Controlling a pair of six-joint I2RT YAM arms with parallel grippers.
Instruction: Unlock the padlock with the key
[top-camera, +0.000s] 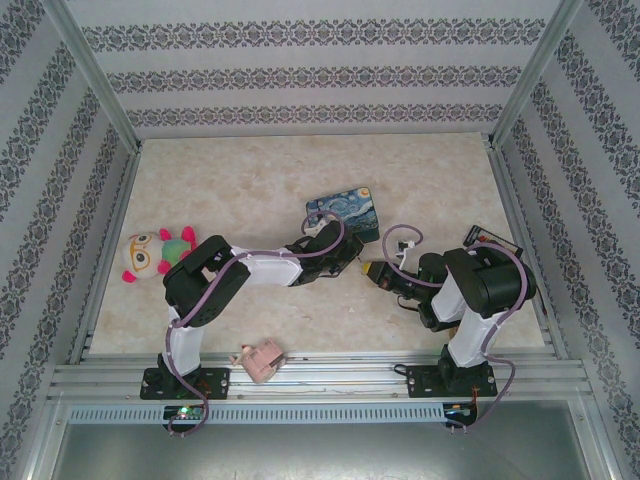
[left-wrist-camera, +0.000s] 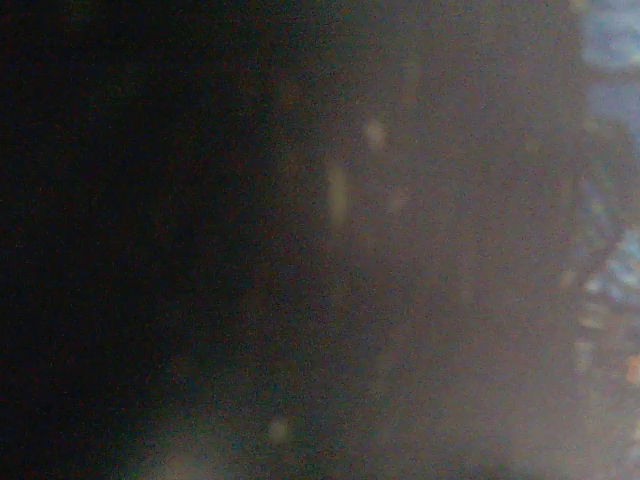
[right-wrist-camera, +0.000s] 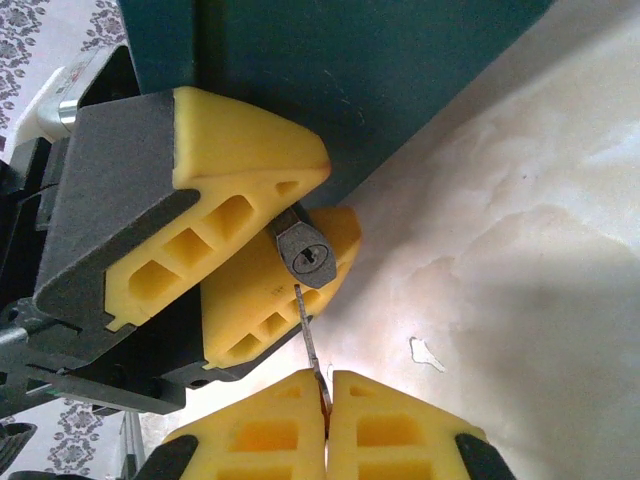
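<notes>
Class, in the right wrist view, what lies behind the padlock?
The left gripper holds the padlock against its lower yellow finger, with a dark teal surface beyond. The fingers cover the lock's body and shackle; its keyhole face is visible.

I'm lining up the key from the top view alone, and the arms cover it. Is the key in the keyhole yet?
Observer: No. In the right wrist view, the tip of the key sits at the lower edge of the padlock, just below the keyhole.
Operator: Is the padlock held?
Observer: Yes. The left gripper pinches it between both fingers, with the keyhole facing the right wrist camera.
Operator: And my hold on the key?
Observer: The right gripper is shut on it, and the blade sticks out toward the padlock, leaning slightly left.
</notes>
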